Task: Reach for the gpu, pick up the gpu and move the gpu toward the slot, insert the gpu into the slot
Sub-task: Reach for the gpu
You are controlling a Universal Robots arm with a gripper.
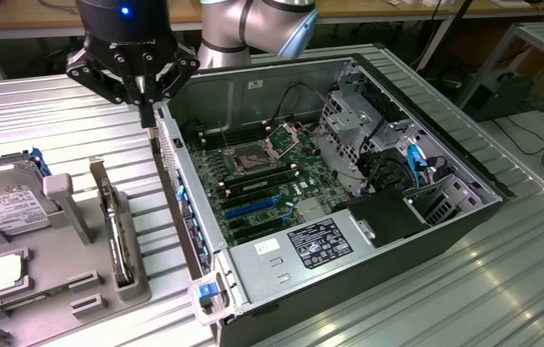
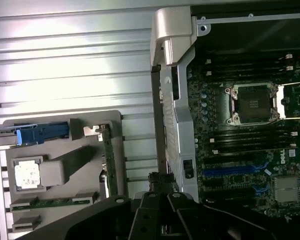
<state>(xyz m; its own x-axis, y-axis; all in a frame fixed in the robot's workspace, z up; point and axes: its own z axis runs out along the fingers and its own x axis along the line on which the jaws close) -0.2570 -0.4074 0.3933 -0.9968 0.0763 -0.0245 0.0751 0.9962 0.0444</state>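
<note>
The gripper (image 1: 145,110) hung upper left, closed narrow, holding nothing. The gpu (image 1: 118,224) stood on edge in the grey tray (image 1: 133,289), lower left. The blue slot (image 1: 249,208) lay inside the open case (image 1: 262,269), frame centre.

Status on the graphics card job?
Gripper above the case edge, holding nothing. Graphics card on edge in the gray holder, untouched. Blue slot empty. Case wall between card and slot.

gpu (image 1: 116,225) lower edge hidden in grey holder (image 1: 139,293); hard drive (image 1: 2,208) cut off.
</note>
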